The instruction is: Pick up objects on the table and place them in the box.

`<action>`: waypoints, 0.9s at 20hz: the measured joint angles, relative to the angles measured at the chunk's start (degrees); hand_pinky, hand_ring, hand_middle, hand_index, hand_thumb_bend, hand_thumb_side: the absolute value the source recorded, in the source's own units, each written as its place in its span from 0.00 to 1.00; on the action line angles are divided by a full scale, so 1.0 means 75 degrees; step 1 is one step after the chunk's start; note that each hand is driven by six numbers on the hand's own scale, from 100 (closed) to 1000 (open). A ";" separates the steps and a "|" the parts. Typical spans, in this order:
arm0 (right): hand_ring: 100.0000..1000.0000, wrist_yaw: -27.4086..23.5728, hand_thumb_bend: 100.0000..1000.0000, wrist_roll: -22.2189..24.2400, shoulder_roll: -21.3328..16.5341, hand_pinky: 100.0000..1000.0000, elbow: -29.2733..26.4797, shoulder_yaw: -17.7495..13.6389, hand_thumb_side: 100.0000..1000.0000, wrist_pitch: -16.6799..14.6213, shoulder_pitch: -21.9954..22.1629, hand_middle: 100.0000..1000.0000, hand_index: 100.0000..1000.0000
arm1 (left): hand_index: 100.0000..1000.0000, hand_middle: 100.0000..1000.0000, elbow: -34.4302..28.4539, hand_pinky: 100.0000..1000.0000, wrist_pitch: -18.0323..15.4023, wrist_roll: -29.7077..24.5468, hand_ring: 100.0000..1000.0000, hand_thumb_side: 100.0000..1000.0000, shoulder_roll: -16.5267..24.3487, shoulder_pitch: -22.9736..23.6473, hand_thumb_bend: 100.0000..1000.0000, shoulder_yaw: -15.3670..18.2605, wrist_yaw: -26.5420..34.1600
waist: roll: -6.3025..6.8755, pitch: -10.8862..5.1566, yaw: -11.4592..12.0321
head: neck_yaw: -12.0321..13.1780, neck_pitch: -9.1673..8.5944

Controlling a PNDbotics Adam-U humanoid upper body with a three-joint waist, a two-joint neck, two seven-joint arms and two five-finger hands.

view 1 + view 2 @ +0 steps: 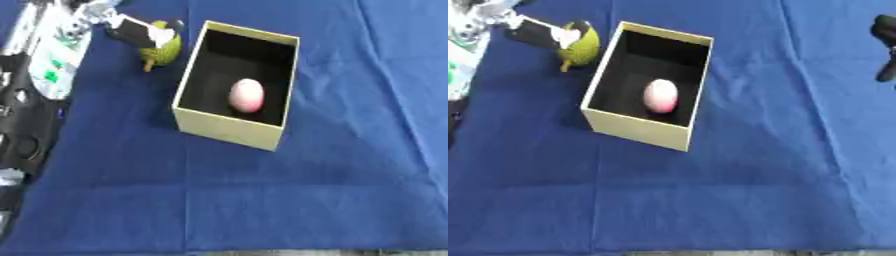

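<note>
A yellow-green, pear-shaped fruit (163, 50) lies on the blue cloth just left of the box's far left corner. My left hand (136, 31) reaches in from the upper left, its fingers and thumb curled round the top of the fruit. The open cream box (229, 131) with a black inside stands in the middle. A pink egg-shaped object (247, 95) rests on its floor. My right hand (885, 35) shows only as a dark shape at the right edge of the right eye view, well away from the box.
The blue cloth (262, 200) covers the whole table. My left arm's white and silver casing (54, 55) and black body parts (19, 130) run along the left edge. The table's front edge (262, 252) runs along the bottom.
</note>
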 measured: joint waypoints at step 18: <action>0.89 0.0026 0.00 0.0203 0.0027 0.93 0.0000 0.0122 0.47 0.0004 -0.0094 0.36 0.79 | 0.92 0.83 0.1965 0.89 -0.0081 -0.0510 0.90 0.47 0.0147 -0.0458 0.31 0.0730 -0.0245 | 0.0062 0.0155 -0.0276 | 0.0261 -0.0214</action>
